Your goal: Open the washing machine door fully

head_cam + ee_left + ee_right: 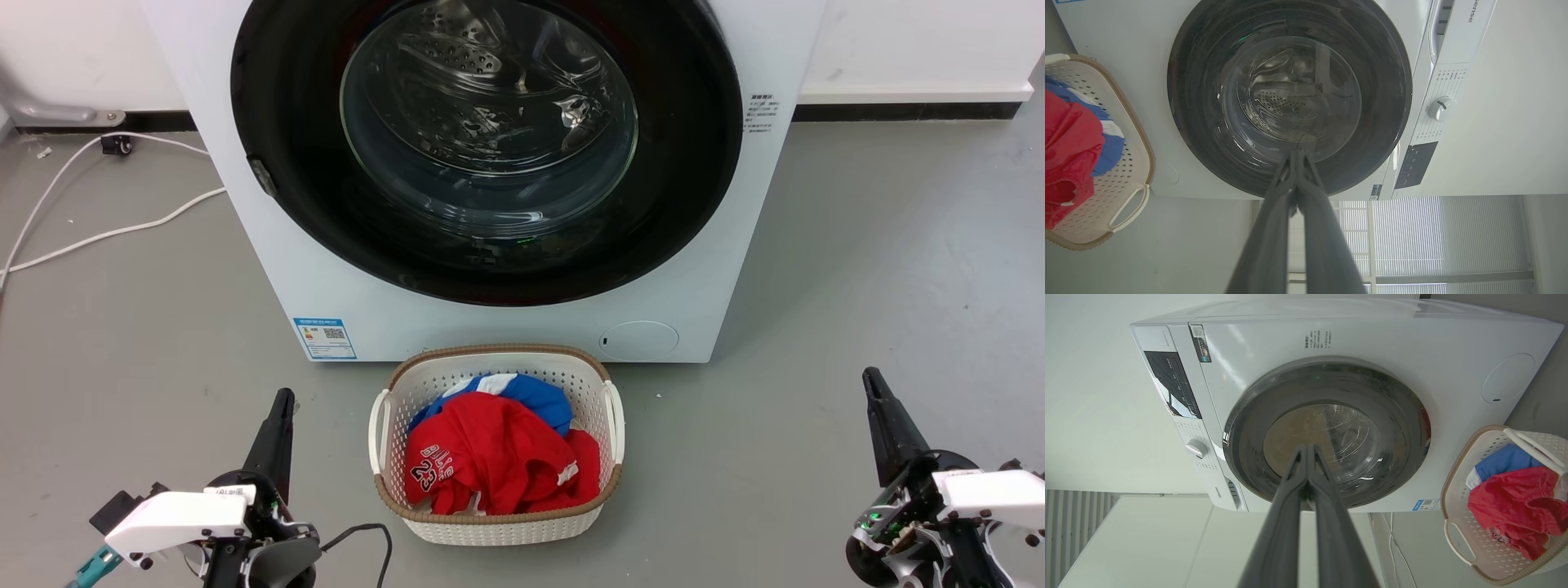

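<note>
The head view's top edge cuts off the upper door [269,147] and machine [694,310]. Print on the blue label [325,338] is too small to read. The left wrist view's left edge cuts the basket [1128,171] and red shirt [1069,143].

The washing machine [1457,45] reads, seemingly, "sense"; the red shirt [498,449], "23".

Left gripper [282,406]: long black tapered fingers [273,445], white moulded wrist shell [175,518] with dark screws and a small printed label [229,492], teal connector [96,565] at its rear, loose black cable [365,527] looping off the grey hub. Right gripper [875,390]: same black fingers and white shell, green lights [875,516] glowing inside exposed black-and-silver mechanism. Wrist views: fingers read matte dark grey, smooth.
</note>
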You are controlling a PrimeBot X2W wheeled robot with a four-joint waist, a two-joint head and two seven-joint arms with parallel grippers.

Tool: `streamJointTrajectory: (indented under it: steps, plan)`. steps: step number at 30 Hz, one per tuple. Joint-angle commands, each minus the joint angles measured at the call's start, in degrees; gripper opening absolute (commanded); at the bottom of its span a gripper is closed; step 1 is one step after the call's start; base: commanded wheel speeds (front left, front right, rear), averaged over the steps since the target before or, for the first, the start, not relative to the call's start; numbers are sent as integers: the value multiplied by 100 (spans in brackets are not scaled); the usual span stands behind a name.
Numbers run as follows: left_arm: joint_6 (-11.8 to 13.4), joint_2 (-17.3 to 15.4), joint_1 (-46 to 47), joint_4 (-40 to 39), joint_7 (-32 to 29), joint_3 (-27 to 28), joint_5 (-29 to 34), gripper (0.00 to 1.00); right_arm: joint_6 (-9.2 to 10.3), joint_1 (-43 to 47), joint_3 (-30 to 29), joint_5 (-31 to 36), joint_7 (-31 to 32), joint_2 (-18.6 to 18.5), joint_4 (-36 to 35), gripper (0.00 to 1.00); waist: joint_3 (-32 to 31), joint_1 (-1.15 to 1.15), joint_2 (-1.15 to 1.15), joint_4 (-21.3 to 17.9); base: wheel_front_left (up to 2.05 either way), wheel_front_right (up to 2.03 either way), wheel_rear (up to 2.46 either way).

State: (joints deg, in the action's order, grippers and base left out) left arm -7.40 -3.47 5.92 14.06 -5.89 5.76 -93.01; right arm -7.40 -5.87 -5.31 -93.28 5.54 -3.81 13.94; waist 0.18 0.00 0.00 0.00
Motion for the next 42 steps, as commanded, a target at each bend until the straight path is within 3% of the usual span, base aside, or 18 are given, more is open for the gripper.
streamJointTrajectory:
  steps: [1, 27, 28, 36, 42]
  plan:
    - [-16, -2, 49, 5, -17, 9, 27, 0, -17, -47, -13, 29, 3, 13, 8, 0, 0, 0, 0, 0, 0, 0, 0]
    - [-16, 16, 50, 6, -46, 38, 53, 0, -17, -52, -49, 61, 33, 41, 10, 0, 0, 0, 0, 0, 0, 0, 0]
    - [0, 18, 4, 1, -9, 21, 16, 100, 0, -2, -38, 35, 29, 25, 3, 100, 0, 0, 0, 0, 0, 0, 0]
    - [0, 24, 27, -87, 204, -251, 148, 100, -1, 89, 81, 210, -122, 19, -106, 100, 0, 0, 0, -10, 0, 0, 0]
    - [-1, 25, 24, -174, 375, -344, 621, 100, -2, 127, 210, 625, -325, -37, -129, 100, -5, 0, 0, -16, 0, 0, 0]
